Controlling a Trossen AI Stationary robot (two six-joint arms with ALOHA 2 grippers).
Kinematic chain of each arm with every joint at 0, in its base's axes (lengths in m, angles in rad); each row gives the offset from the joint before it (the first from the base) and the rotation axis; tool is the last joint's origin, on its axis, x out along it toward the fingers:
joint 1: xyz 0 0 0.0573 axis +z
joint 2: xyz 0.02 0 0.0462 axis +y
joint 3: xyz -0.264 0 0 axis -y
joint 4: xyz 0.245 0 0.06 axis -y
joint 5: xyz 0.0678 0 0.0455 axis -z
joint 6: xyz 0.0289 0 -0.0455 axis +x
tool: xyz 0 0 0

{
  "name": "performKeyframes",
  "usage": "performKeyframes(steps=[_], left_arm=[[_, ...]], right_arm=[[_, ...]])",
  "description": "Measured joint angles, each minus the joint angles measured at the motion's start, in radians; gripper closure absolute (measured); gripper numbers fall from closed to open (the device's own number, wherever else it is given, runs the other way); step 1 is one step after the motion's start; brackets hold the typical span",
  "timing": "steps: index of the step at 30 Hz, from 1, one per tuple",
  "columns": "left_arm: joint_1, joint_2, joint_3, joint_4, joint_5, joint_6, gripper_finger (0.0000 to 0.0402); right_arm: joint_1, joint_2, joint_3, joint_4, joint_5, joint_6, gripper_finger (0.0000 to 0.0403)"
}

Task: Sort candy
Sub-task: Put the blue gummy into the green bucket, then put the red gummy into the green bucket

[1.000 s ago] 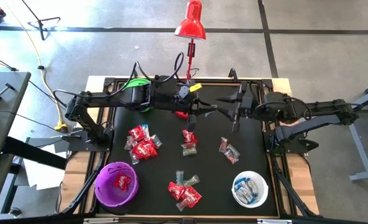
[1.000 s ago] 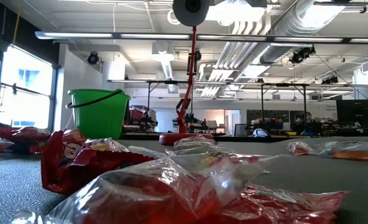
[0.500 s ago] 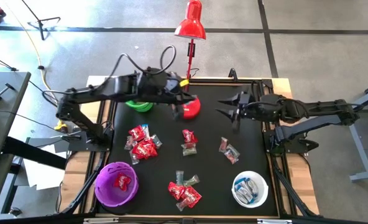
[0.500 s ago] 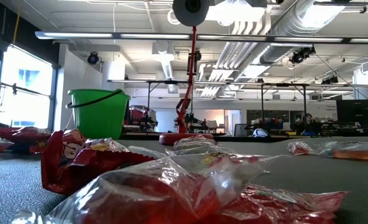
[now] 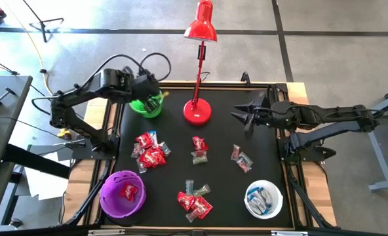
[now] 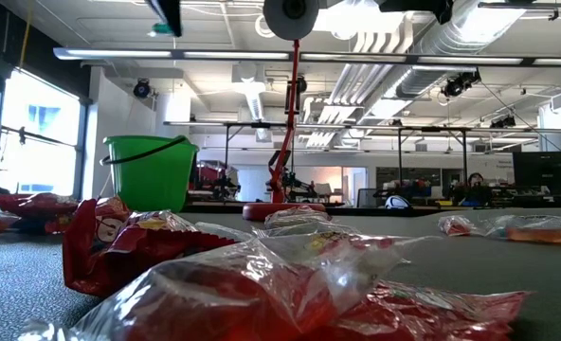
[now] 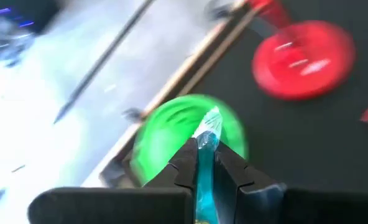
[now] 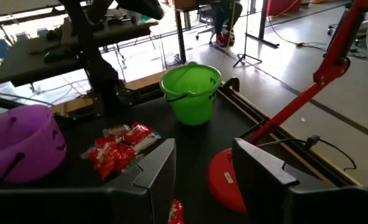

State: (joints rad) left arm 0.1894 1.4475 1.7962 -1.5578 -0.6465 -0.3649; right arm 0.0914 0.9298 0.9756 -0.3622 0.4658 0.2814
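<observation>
The left gripper [image 7: 206, 163] hangs right over the green bowl [image 5: 146, 105] at the table's far left corner, its fingers pinched tight on one clear light blue candy [image 7: 207, 140] whose twisted end sticks up past the fingertips, directly above the bowl's open mouth.

Taking the red lamp [image 5: 197, 110] as the mark: the green bowl stands just to its left, and the right gripper [image 5: 241, 117] hovers to its right above the black mat [image 5: 259, 151], fingers spread apart with nothing between them.

The rest of the candy lies on the mat in front of the lamp — a red cluster [image 5: 149, 149] forward and to the left, a small pair [image 5: 198, 149] straight in front, a few pieces [image 5: 240, 157] forward and to the right, and a mixed heap [image 5: 194, 200] farther forward still. The purple bowl [image 5: 122, 195] at the near left holds a red piece; the white bowl [image 5: 264, 198] at the near right holds blue-and-white ones.
</observation>
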Motion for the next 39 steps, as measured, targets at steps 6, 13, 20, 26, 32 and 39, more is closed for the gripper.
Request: performKeyframes(steps=[6,13,20,26,32,39], left_arm=[[0.103,-0.007,0.0,0.005,-0.004,0.119,0.0347],[0.277,-0.008,0.0,0.003,0.151,0.24,0.0303],[0.378,-0.008,0.0,0.038,0.268,0.289,0.0279],[0.358,-0.007,0.0,0.13,0.635,0.269,0.028],[0.248,0.008,0.0,0.235,0.791,0.229,0.028],[0.132,0.012,0.0,0.289,0.79,0.153,0.0279]], right_arm=[[0.0,0.0,0.0,0.0,0.008,0.01,0.0249],[0.0,0.0,0.0,0.0,0.008,0.01,0.0249],[0.0,0.0,0.0,0.0,0.007,0.01,0.0249],[0.0,0.0,0.0,-0.072,0.032,0.214,0.0249],[-0.02,0.004,-0.008,-0.574,-0.049,0.775,0.0249],[0.003,0.014,-0.109,-0.706,-0.296,1.021,0.0249]])
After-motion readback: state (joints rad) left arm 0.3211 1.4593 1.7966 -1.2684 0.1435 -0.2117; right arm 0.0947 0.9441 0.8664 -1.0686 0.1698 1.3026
